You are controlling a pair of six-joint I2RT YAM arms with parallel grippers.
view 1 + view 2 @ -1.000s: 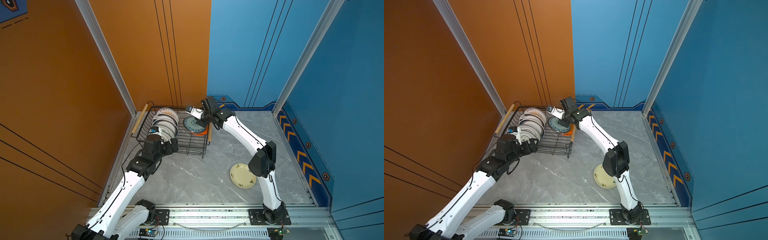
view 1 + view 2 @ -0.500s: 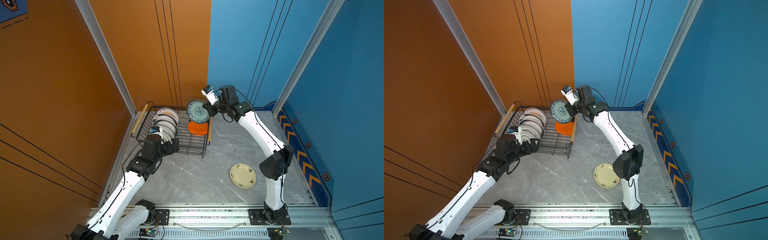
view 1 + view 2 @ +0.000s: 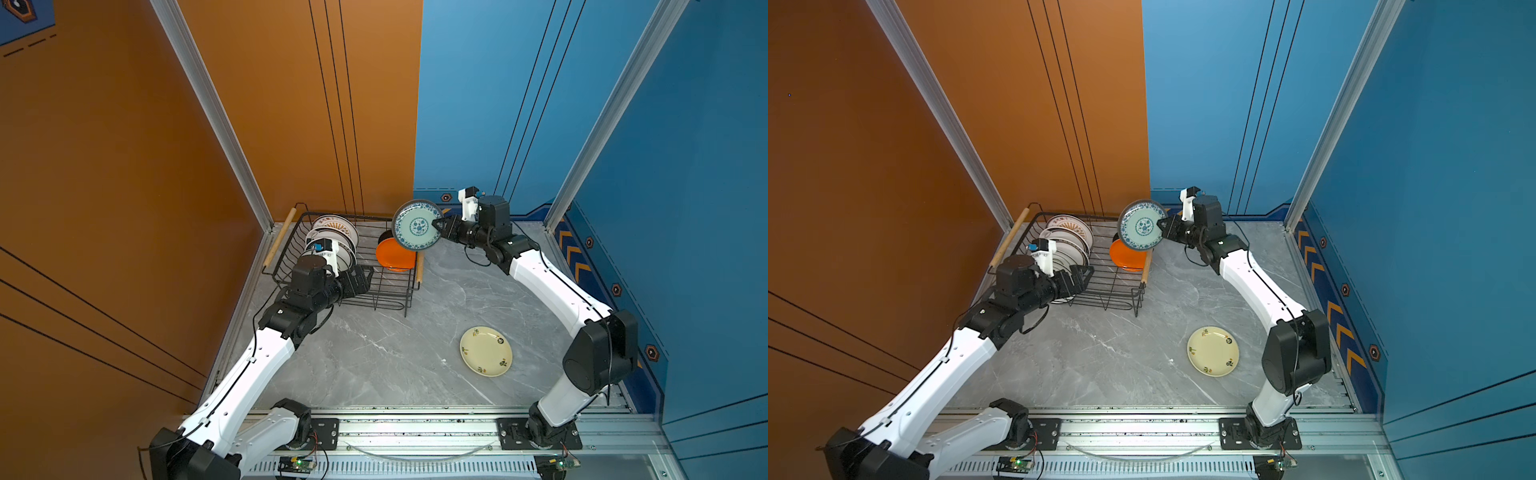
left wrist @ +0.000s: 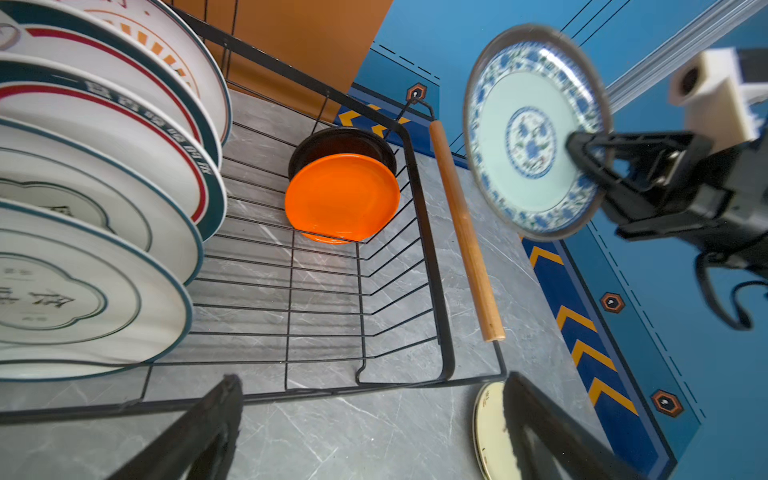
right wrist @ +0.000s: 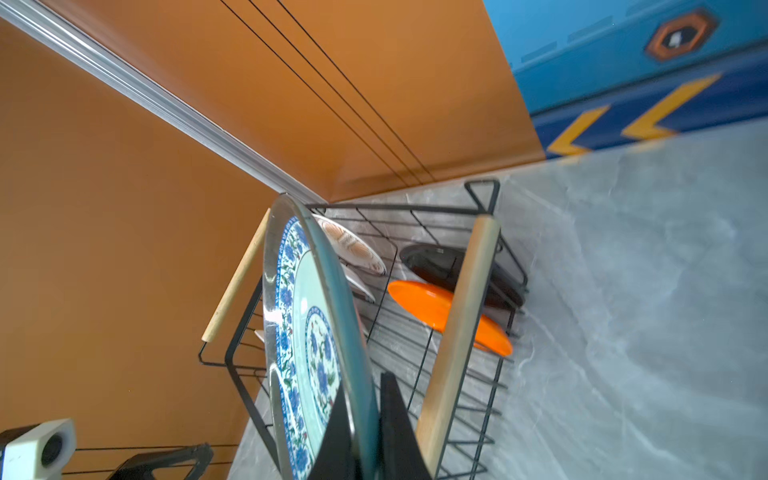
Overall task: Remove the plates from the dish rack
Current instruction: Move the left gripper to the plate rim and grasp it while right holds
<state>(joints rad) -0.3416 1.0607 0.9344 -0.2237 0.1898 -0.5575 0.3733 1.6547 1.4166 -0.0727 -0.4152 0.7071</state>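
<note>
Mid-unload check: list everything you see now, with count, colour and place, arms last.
rack: one, black wire, table's far left corner
white plates: a row, count unclear, dark-rimmed, upright in rack
orange plate: one, orange, leaning at rack's right end
black plate: one, black, behind the orange plate
patterned plate: one, blue on pale, held in air by rack's right end
cream plate: one, cream, flat on table
table: one, grey marble
left fingers: black, open, at rack's near edge
right fingers: black, shut on patterned plate

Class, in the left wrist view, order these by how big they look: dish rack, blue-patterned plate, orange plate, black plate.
1. dish rack
2. blue-patterned plate
3. orange plate
4. black plate, unsure: the orange plate hides most of it.
</note>
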